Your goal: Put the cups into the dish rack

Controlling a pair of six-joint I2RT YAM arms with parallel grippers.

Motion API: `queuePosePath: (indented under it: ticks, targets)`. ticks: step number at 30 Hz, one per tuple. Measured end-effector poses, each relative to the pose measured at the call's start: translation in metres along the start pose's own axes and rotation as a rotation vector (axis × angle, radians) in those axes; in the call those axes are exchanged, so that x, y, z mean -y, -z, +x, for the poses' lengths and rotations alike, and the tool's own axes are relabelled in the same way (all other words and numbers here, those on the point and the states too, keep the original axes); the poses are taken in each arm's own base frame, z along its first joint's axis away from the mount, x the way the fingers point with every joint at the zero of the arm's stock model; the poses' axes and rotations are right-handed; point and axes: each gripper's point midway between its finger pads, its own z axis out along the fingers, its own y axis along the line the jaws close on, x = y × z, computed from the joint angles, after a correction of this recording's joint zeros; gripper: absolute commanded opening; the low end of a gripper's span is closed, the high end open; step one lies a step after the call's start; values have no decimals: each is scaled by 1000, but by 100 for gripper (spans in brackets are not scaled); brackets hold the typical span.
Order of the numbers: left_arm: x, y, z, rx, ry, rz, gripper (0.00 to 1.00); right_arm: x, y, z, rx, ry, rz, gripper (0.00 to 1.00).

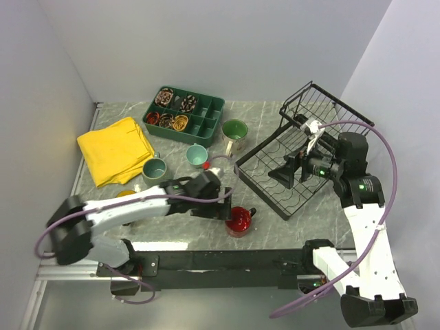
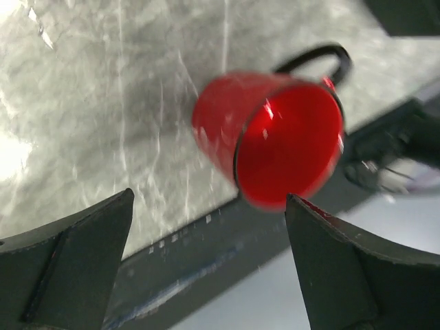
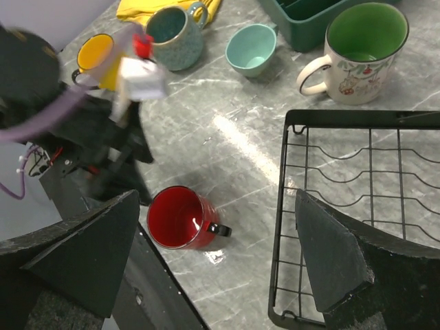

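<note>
My left jaws were released and spread wide, gripping nothing, with the red mug just ahead of them, apart from both fingertips, near the close edge of the tabletop; that view was blurred. My right jaws also hung fully released, over the dish rack, whose wire base lay beneath them. All the cups sat outside the rack. Well beyond my left jaws were the cream mug with green inside, the small pale teal cup, the grey-green mug and the yellow mug. Farther off, the dark green tray held small coiled items in several compartments, beside a yellow cloth.
</note>
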Motion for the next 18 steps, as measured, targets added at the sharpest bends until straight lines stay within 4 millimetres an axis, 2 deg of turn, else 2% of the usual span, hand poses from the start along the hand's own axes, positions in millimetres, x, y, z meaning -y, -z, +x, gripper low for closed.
queuePosePath:
  ticks: [3,7,12,18]
  targets:
    - [4,-21,-2,-5,-14,-81,84,0,-1,3,0,-2,-2,100]
    - [15,-39,-12,12,-41,-147,75,0,-1,4,6,5,-2,100]
    - [26,-49,-16,27,-81,-203,69,-2,1,4,14,11,-1,100]
    - [15,-50,-4,2,-116,-268,59,-2,1,2,22,19,-1,100]
